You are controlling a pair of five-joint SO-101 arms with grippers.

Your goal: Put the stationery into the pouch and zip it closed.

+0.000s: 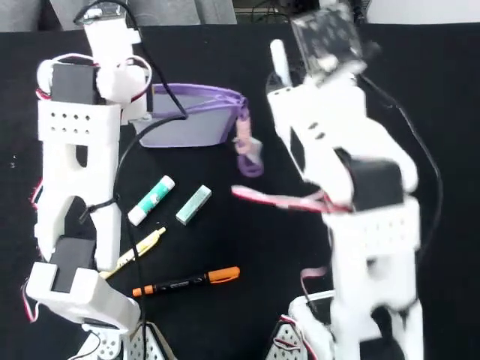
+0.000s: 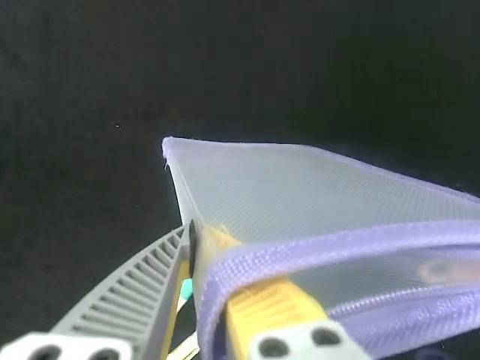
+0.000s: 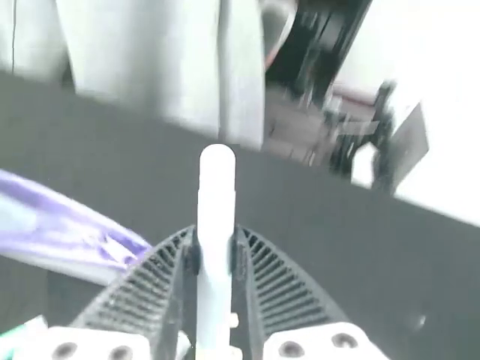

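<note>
The translucent purple pouch (image 1: 191, 116) hangs tilted above the table, its zipper edge open toward the middle. My left gripper (image 2: 196, 244) is shut on the pouch (image 2: 300, 210) at its corner, pinching the purple rim. My right gripper (image 3: 216, 251) is shut on a white pen (image 3: 216, 217), which sticks up between the fingers. In the high view the white pen (image 1: 278, 60) points up just right of the pouch mouth. On the table lie a glue stick (image 1: 151, 200), a teal eraser (image 1: 193, 205), a yellow pen (image 1: 133, 252) and an orange marker (image 1: 187, 282).
A pink strap with a purple loop (image 1: 247, 154) dangles from the pouch's end. Red and pink cables (image 1: 281, 199) run across the right arm. The black table (image 1: 247, 240) stretches to the back edge, where grey fabric shows.
</note>
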